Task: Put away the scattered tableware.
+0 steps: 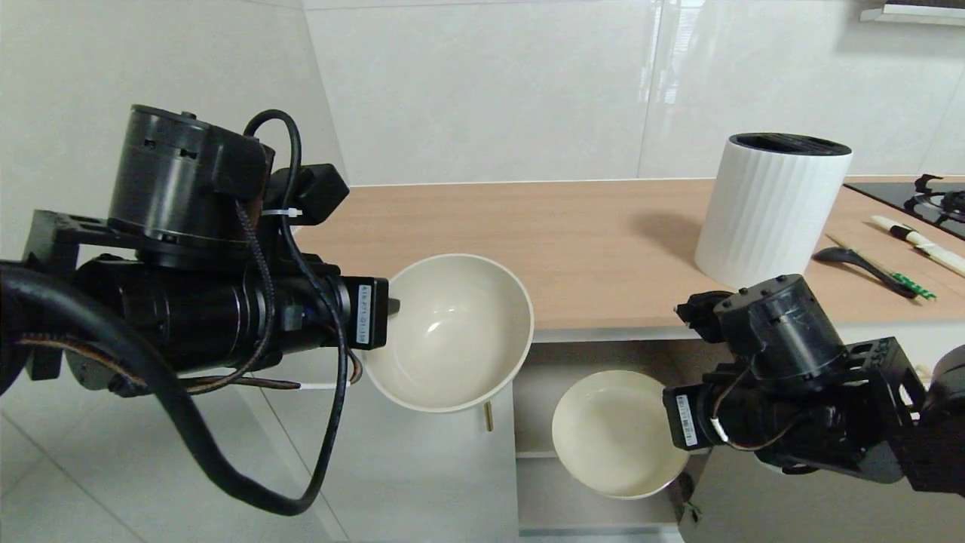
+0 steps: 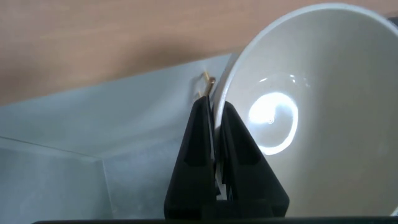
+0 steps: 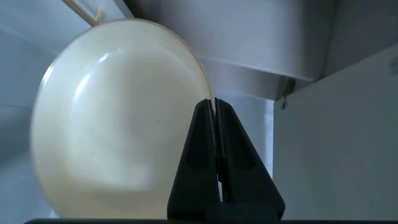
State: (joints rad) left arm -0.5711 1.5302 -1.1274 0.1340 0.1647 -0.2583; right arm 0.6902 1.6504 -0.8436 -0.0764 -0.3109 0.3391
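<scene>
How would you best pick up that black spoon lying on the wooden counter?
Likely mid-handle, from straight above. The black long-handled spoon lies flat on the wooden counter, so its slim handle can be pinched across its width; the rounded scoop is wider and harder to hold.

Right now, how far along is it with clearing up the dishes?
I see nothing stowed yet. In hand: the left gripper pinches the rim of the large bowl, and the right gripper the rim of the smaller bowl, both held in the air in front of the countertop. Left to do: a black spoon, chopsticks and a white utensil lie on the countertop beside the white holder.
</scene>
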